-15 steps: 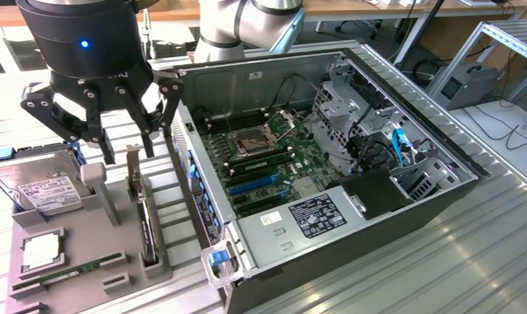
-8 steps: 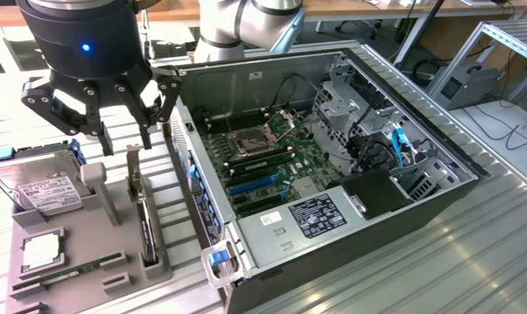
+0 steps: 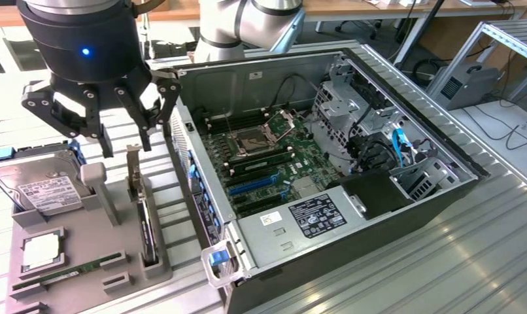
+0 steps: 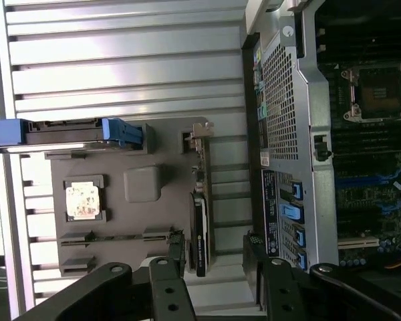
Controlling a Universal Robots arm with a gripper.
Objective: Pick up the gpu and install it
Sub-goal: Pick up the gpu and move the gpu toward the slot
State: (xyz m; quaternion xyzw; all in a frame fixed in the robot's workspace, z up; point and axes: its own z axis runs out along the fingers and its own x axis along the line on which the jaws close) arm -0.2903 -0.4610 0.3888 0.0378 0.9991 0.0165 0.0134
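Observation:
The gpu (image 3: 142,219) stands on its long edge in a slot of the grey tray (image 3: 115,255), its silver bracket (image 3: 133,167) pointing up at the far end. My gripper (image 3: 127,148) hangs open just above that bracket end, holding nothing. In the wrist view the gpu (image 4: 199,224) is a thin dark card seen edge-on, lying in line with the gap of the gripper (image 4: 214,277), whose black fingers (image 4: 166,287) stand wide on either side. The open computer case (image 3: 333,163) lies on the exterior view's right, with the motherboard (image 3: 263,157) and its blue slots (image 3: 250,186) exposed.
On the tray are also a silver hard drive (image 3: 41,186), a CPU (image 3: 38,252) and a green RAM stick (image 3: 67,269). The case's rear wall (image 4: 287,134) with blue clips stands close beside the tray. Everything rests on a ribbed metal table (image 3: 438,261).

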